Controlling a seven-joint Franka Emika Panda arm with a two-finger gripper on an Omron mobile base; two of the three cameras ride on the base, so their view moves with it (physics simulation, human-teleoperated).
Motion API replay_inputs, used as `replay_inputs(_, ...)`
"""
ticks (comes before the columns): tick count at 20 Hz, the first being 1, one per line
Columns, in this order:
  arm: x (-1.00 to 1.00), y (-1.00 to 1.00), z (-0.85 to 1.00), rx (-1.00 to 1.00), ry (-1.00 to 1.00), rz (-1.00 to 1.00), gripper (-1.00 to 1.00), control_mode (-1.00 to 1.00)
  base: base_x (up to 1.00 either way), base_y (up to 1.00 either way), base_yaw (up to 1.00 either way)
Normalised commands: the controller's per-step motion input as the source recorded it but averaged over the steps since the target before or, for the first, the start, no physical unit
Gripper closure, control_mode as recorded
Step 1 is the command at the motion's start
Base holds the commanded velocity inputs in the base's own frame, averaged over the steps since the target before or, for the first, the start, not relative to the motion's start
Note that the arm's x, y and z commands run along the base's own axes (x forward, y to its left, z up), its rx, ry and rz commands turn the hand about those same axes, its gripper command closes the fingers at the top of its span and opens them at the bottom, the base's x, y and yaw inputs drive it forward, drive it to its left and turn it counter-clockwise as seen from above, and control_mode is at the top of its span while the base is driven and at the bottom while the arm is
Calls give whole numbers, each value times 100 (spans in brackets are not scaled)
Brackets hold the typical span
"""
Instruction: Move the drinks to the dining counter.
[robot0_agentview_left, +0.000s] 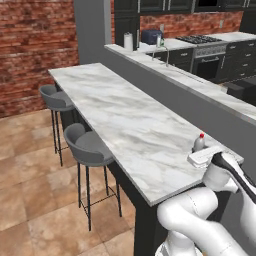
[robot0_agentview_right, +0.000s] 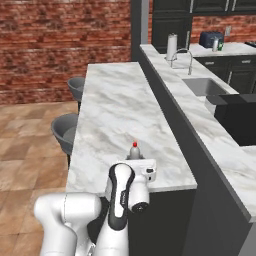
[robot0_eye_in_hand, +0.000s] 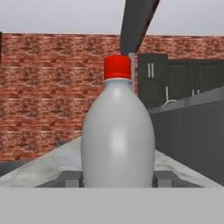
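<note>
Bottle (robot0_eye_in_hand: 117, 135) with a red cap stands upright near the bench's (robot0_agentview_left: 115, 115) near end, about midway across its width, grasped by the claw (robot0_eye_in_hand: 117, 178) on both sides. Marble top, grey stools (robot0_agentview_left: 87, 145) alongside, brick wall (robot0_agentview_left: 30, 45) beyond.

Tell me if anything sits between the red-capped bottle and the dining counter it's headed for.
Nothing visible does. The red-capped bottle is gripped in the hand right over the near end of the dining counter, whose marble around it is bare.

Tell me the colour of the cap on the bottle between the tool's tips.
Red; the cap shows best in the hand view.
</note>
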Motion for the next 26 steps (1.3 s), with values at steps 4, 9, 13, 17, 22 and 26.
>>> replay_inputs(4, 0, 2, -39, 0, -10, 0, 100, -100, 0, 0, 0)
replay_inputs(9, 0, 0, -38, 0, -8, 0, 100, -100, 0, 0, 0)
replay_inputs(13, 0, 0, -36, 0, -6, 0, 100, -100, 0, 0, 0)
replay_inputs(17, 1, 0, -34, 0, -3, 0, 100, -100, 0, 0, 0)
replay_inputs(22, 0, 0, -37, 0, 0, 0, 100, -100, 0, 0, 0)
replay_inputs(26, 1, 0, -38, 0, 0, 0, -100, -100, 0, 0, 0)
